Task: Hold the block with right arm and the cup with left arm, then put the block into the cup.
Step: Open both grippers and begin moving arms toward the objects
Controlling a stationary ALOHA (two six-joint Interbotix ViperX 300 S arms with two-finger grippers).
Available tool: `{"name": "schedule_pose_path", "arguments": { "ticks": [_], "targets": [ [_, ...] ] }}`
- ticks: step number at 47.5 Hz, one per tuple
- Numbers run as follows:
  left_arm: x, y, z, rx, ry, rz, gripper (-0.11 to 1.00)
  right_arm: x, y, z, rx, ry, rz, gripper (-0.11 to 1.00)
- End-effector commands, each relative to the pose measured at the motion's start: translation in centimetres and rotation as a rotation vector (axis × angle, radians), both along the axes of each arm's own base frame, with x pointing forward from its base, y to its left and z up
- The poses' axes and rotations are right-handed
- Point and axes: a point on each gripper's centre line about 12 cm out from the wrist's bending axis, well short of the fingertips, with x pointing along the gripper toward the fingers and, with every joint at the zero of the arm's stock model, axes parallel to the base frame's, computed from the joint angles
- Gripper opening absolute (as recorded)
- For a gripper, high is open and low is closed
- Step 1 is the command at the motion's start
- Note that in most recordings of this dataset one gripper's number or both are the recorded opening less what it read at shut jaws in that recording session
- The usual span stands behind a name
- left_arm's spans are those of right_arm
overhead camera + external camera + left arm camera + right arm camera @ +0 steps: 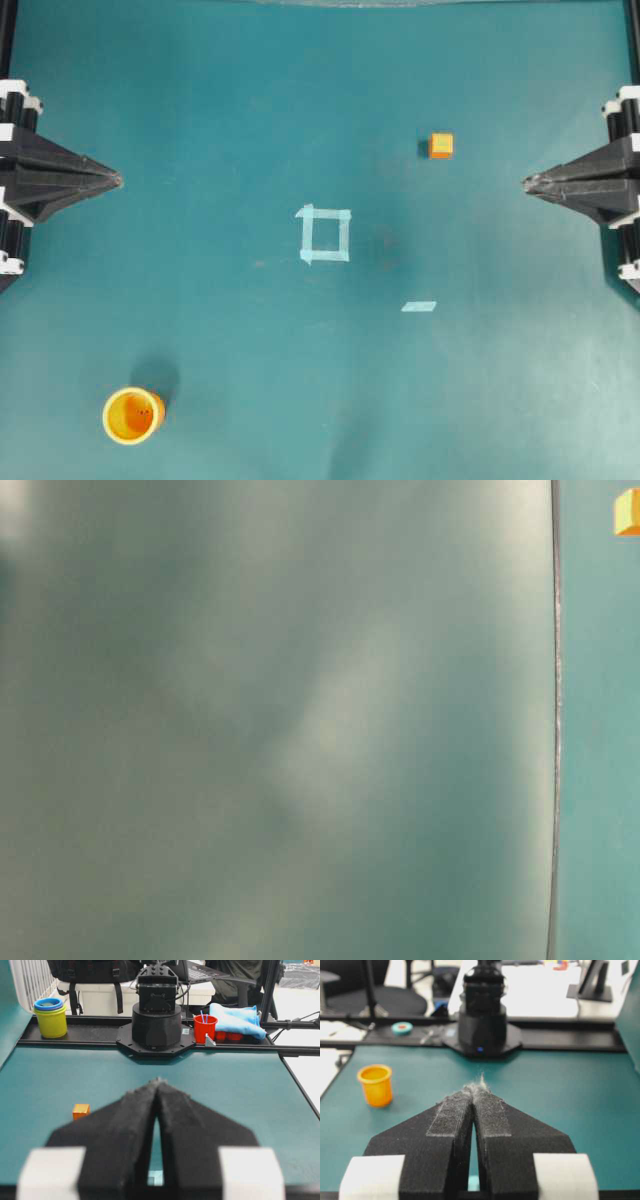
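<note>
Block [441,145]: orange cube on teal table [200,100], upper right of taped square outline [325,235]. Cup [132,415]: upright, lower left corner. Tape strip [419,306] lies apart. Left gripper [117,181] and right gripper [526,183]: fingers pressed together, empty. Beyond: red cup [205,1028], blue cloth [235,1019].

Looks like a robotics lab or research workroom. Teal-covered worktop [200,100] marked at its middle with a pale tape square [325,235], framed by black rails. Along the far edge in the left wrist view: bolted-down black arm base [156,1025], stacked yellow and blue cups [50,1016], red cup [205,1028], blue cloth [235,1020]. Beyond, an office chair [380,1002] (dark, partly cut off), white tables, loose cables.
</note>
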Motion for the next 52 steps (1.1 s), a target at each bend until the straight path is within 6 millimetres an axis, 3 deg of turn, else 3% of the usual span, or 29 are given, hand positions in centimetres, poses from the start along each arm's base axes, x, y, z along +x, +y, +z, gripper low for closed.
{"name": "schedule_pose_path", "arguments": {
  "ticks": [1,16,29,36,43,52],
  "targets": [
    [0.1,0.0,0.9,-0.014,-0.011,-0.002,-0.01,0.2,-0.1,1.1,0.012,-0.029,-0.002,0.00],
    [-0.3,0.0,0.4,-0.059,0.062,-0.005,0.19,1.3,-0.3,0.6,0.025,0.116,-0.015,0.00],
    [-0.3,0.0,-0.2,-0.061,0.121,-0.003,0.66,1.9,-1.4,0.2,0.030,0.197,-0.063,0.00],
    [-0.4,0.0,-1.8,-0.060,0.247,0.001,0.84,2.0,-2.3,-0.3,0.038,0.273,-0.104,0.00],
    [-0.8,-0.8,-2.9,-0.052,0.360,-0.036,0.88,2.1,-3.0,-0.6,0.047,0.352,-0.135,0.00],
    [-1.5,-3.2,-3.6,-0.047,0.446,-0.157,0.88,2.3,-3.4,-1.5,0.058,0.470,-0.152,0.00]
  ]
}}
